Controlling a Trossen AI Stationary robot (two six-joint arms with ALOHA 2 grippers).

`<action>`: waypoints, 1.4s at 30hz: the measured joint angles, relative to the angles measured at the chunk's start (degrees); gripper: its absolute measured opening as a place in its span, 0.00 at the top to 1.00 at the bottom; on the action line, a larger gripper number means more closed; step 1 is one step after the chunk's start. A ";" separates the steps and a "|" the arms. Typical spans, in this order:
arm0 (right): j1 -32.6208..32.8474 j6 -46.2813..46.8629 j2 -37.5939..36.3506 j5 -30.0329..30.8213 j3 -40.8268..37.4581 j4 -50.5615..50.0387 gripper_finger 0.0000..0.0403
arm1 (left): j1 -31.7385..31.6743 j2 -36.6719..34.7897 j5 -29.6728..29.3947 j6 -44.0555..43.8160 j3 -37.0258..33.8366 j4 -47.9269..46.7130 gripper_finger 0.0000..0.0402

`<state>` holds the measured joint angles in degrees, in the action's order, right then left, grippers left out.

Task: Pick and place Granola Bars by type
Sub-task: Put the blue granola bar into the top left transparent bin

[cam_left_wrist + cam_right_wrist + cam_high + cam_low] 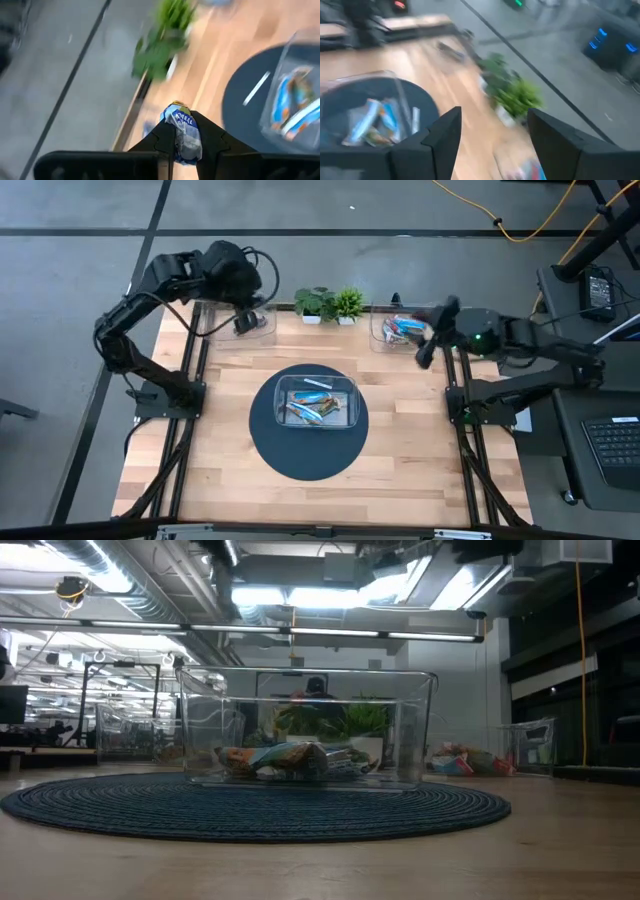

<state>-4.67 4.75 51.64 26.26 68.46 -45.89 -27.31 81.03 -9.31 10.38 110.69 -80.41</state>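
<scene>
Meanwhile, both arms work the far corners: one carrying a bar, one empty.

Up at the far left, the left gripper (181, 142) has its fingers pinched tight on a crumpled blue-and-silver granola bar (181, 131), hanging over the clear left bin (262, 330) beside the potted plants (330, 304). I judge this the drop-off step; next it needs to sit squarely over that bin and part its fingers. At the far right, the right gripper (492, 132) stands spread with nothing between its fingers, just by the right bin (382, 340) already holding bars. More bars (312, 408) wait in the centre bin (350, 387) on the round dark mat (270, 445), its likely next reach.
</scene>
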 joint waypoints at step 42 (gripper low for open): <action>-0.04 -12.34 2.82 -20.35 -9.81 19.49 0.44 | -31.95 0.39 -0.37 1.51 -43.22 19.97 0.92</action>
<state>-4.71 -7.60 54.46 5.91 58.65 -26.39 -59.27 81.43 -9.67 11.89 67.47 -60.44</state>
